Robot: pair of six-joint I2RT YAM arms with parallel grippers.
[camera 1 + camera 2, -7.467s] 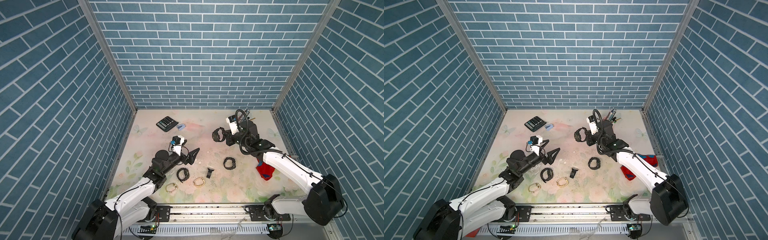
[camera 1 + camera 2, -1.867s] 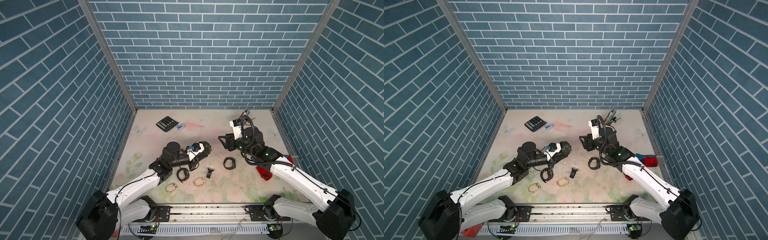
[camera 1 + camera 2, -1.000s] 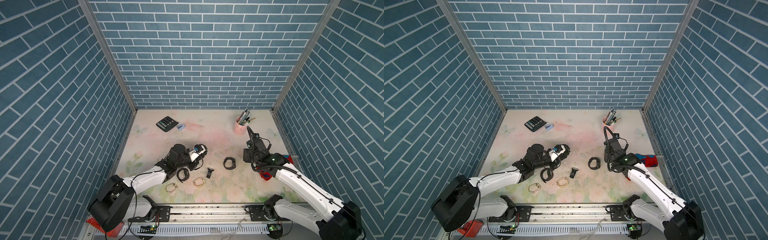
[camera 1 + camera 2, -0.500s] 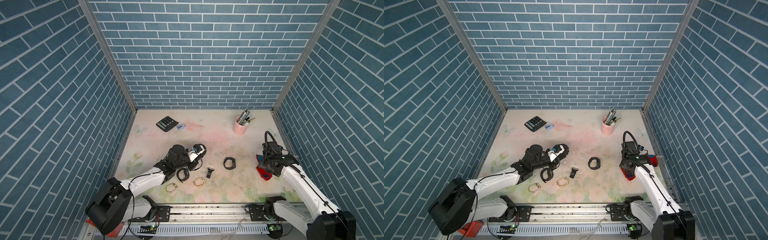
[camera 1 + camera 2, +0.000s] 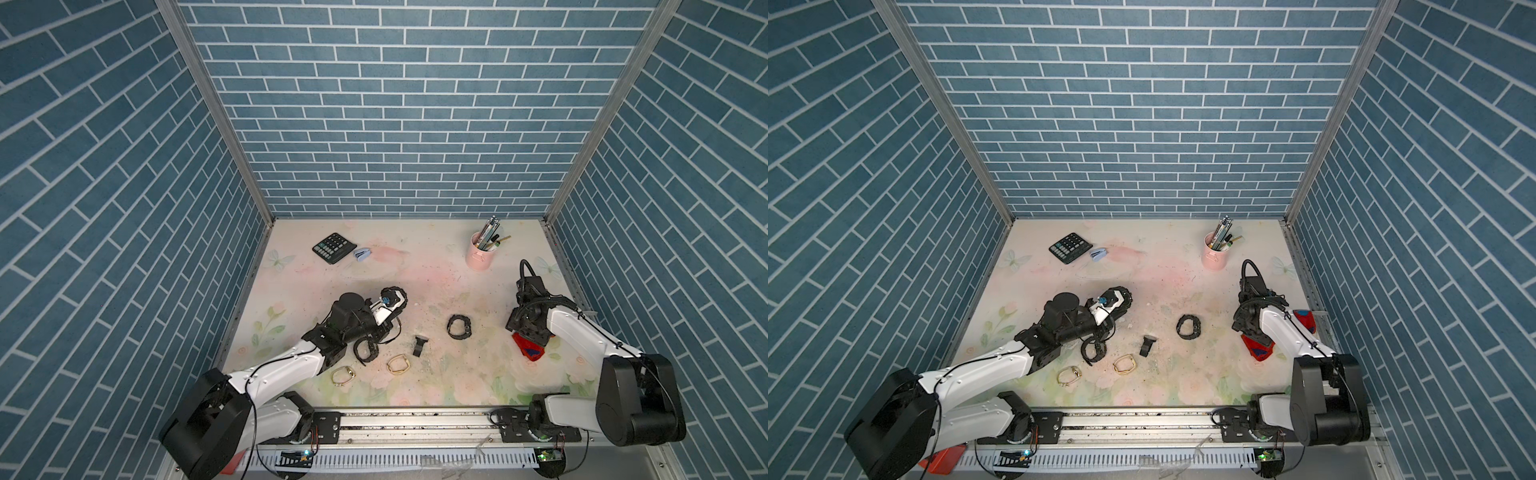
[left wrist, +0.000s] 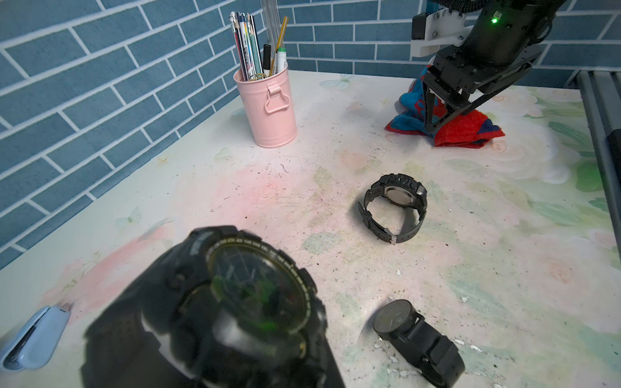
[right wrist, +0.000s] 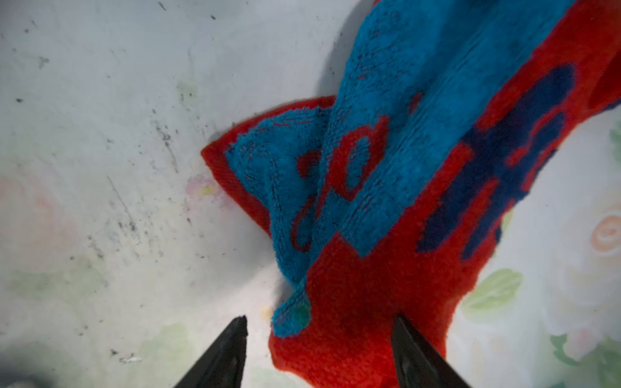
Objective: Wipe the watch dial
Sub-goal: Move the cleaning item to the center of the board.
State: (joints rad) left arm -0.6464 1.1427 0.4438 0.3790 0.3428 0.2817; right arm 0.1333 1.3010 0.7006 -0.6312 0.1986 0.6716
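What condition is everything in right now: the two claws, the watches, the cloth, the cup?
left gripper: shut on the big black watch.
big black watch: held, dial toward the wrist camera.
right gripper: open, poised over the cloth, not gripping it.
cloth: crumpled on the table.
looped watch: strap fastened, lying on the table.
pen cup: upright, holding pens.

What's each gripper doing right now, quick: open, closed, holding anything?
Left gripper: closed, holding the black watch.
Right gripper: open over the red and blue cloth, holding nothing.
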